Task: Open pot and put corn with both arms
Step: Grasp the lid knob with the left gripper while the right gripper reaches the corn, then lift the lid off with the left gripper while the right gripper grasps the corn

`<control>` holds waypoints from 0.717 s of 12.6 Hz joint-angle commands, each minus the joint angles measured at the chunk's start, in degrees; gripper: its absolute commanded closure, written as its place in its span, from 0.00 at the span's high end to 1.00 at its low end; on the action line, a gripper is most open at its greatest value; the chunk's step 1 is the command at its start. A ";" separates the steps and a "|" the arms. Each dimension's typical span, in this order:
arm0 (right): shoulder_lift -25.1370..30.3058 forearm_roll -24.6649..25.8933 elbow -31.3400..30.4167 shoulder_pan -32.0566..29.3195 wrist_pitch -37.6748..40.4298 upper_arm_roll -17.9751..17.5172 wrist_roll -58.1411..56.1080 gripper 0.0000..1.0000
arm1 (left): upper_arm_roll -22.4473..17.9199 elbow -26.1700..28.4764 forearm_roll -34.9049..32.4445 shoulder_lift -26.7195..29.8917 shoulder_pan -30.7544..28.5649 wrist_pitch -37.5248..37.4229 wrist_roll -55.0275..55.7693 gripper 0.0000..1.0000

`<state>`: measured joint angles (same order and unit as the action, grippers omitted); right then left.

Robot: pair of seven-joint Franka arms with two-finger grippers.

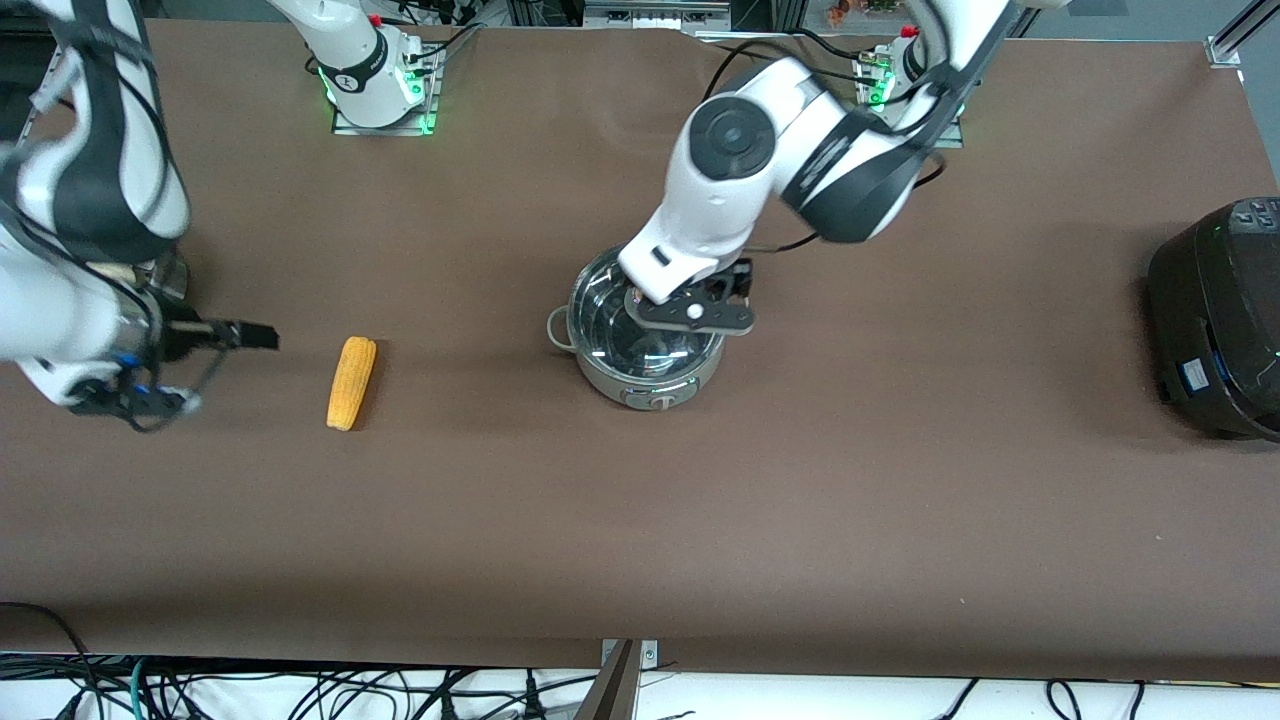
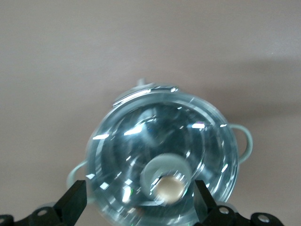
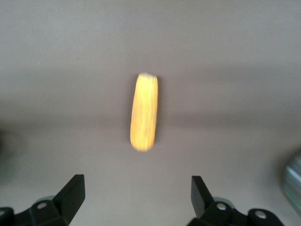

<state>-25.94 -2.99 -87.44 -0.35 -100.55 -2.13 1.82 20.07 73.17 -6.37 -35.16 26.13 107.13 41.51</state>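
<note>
- The pot (image 1: 647, 345) is the landmark: it sits mid-table with its glass lid (image 2: 162, 155) on, so opening has not yet happened.
- The left gripper (image 2: 141, 200) hovers directly over the lid, fingers spread wide apart, with the beige knob (image 2: 169, 187) lying between them in the left wrist view.
- To do this step well, I judge the left gripper should centre on the knob, descend until the fingers straddle it, close firmly, then lift straight up so the lid clears the rim without tipping the pot.
- The corn cob (image 1: 351, 382) lies flat on the brown table (image 1: 800, 520), well apart from the pot toward the right arm's end.
- The right gripper (image 3: 136, 200) is raised near the corn, farther from the pot than the cob, fingers apart and holding nothing.
- A black cooker (image 1: 1215, 315) stands well apart from the pot toward the left arm's end.
- No brand, label or writing can be read anywhere.
</note>
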 commanded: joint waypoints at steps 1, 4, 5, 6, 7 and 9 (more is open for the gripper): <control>-6.64 -1.05 -0.88 1.05 -8.57 -0.06 -0.51 1.00 | -0.65 -3.91 -4.95 -4.73 3.05 0.27 0.94 1.00; -10.01 -1.14 -7.36 1.75 -21.06 -0.15 -0.42 1.00 | -0.30 -2.07 -6.02 -4.91 4.63 -0.34 0.76 1.00; -10.01 -1.14 -9.91 2.01 -24.31 -0.15 -0.50 1.00 | -0.29 -1.89 -5.93 -4.91 4.81 -0.52 0.76 1.00; -10.09 -1.05 -11.59 2.02 -25.91 -0.15 -0.50 1.00 | -0.29 -1.11 -5.85 -4.91 4.81 -0.52 0.67 1.00; -10.18 -1.05 -11.96 1.93 -25.84 -0.15 -0.50 1.00 | -0.21 -0.23 -5.85 -4.91 5.07 -0.52 0.67 1.00; -10.10 -1.05 -12.66 1.93 -25.32 -0.07 -0.85 1.00 | -0.12 0.66 -5.93 -4.74 5.07 -1.22 -0.98 0.84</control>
<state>-38.18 -3.25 -97.53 1.71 -125.49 -2.21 1.83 20.08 73.13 -10.72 -40.25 30.89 106.97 41.74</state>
